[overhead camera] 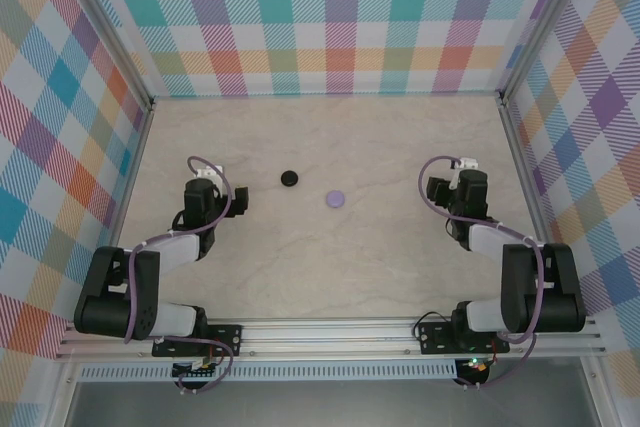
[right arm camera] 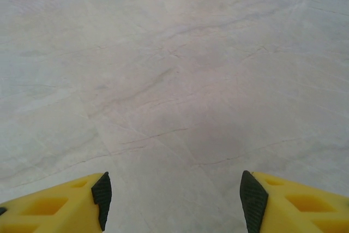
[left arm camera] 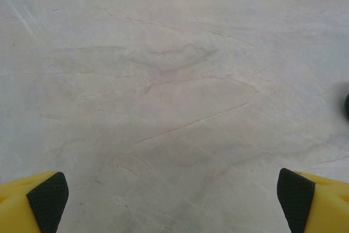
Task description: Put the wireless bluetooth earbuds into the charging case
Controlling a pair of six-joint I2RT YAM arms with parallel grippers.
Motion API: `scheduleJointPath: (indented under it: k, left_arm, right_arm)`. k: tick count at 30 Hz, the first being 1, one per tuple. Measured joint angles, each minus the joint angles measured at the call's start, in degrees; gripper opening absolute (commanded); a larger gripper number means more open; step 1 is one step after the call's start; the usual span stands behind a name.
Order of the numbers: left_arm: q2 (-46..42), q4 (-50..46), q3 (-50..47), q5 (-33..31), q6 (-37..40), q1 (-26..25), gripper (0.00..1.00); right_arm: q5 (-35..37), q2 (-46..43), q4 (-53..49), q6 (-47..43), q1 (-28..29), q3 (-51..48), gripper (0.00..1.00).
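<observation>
The charging case point(overhead camera: 335, 199) is a small round lavender puck lying flat near the table's middle. The earbuds are out of view. My left gripper point(overhead camera: 212, 179) hovers over bare table to the left of the case, its yellow black-padded fingers point(left arm camera: 48, 200) spread wide with nothing between them; the gripper point(left arm camera: 172, 197) is open. On the other side of the case, my right gripper point(overhead camera: 452, 187) is also apart from it. In the right wrist view that gripper point(right arm camera: 174, 197) stands open over bare marbled surface.
A round black disc point(overhead camera: 290, 178) sits just up and left of the case; a dark edge of the disc point(left arm camera: 346, 106) shows at the right border of the left wrist view. Checked walls point(overhead camera: 330, 17) close in the table on three sides.
</observation>
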Motion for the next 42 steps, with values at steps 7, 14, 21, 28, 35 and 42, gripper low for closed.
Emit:
scheduleJointPath:
  k: [7,14,21,28,35,42]
  left_arm:
    - [2.4,9.8,-2.0,5.3,-1.0,1.5,1.00]
    - [4.7,13.9,-2.5,7.4,-1.0,1.6,1.00]
    - [7.0,16.8,-2.6,7.5,-1.0,1.6,1.00]
    - [11.0,15.6,-1.4,5.2,-2.0,1.6,1.00]
    - [11.0,15.4,-0.9,3.9,-2.7,1.6,1.00]
    - [11.0,15.4,-0.9,3.7,-2.9,1.6,1.00]
  right_arm:
    - [-2.2,2.1,10.3,-1.5,-0.2,-3.0,0.67]
    - [-2.8,2.9,13.8,-1.7,-0.5,-3.9,0.69]
    - [-3.1,4.8,16.7,-1.9,-0.5,-3.9,0.71]
    - [-5.5,9.1,17.0,-3.5,-0.5,-3.4,1.00]
    - [-6.1,9.1,17.2,-3.9,-0.5,-3.2,1.00]
    - [-6.3,9.1,17.2,-4.1,-0.5,-3.2,1.00]
